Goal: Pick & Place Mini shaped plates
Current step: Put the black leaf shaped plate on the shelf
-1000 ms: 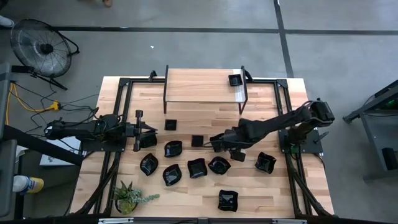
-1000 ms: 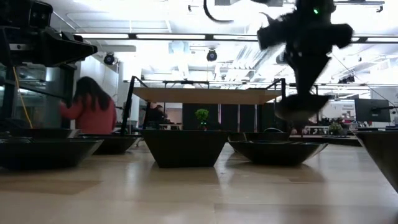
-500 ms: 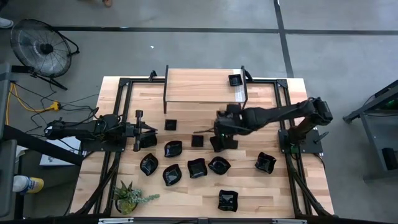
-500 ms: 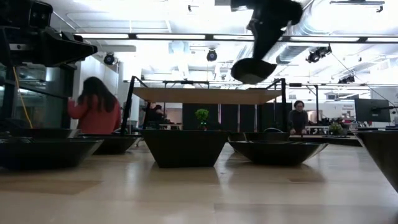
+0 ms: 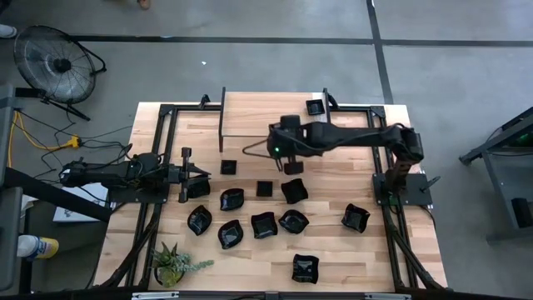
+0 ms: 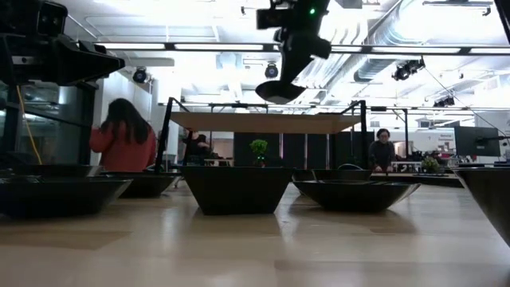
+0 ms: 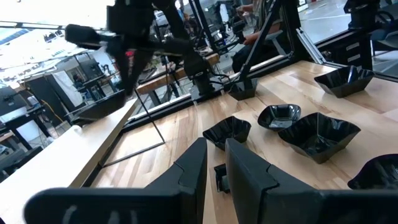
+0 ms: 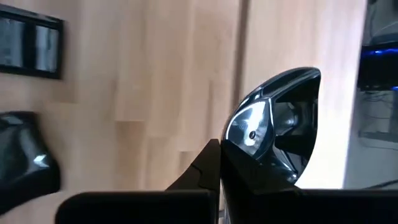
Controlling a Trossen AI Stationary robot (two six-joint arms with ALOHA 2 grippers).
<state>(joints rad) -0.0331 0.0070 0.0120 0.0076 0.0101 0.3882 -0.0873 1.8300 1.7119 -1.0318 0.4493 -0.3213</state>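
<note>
One plate (image 8: 277, 134) pinched in right hand (image 8: 217, 155), aloft

The right arm is reaching far across the desk (image 5: 350, 167) toward its middle, raised well above the surface, with its right claw (image 5: 287, 165) clamping a mini shaped plate (image 8: 277, 118). The left arm is held up at the left side, its left claw (image 5: 202, 173) pointing inward with fingers (image 7: 193, 168) sitting close together.
</note>
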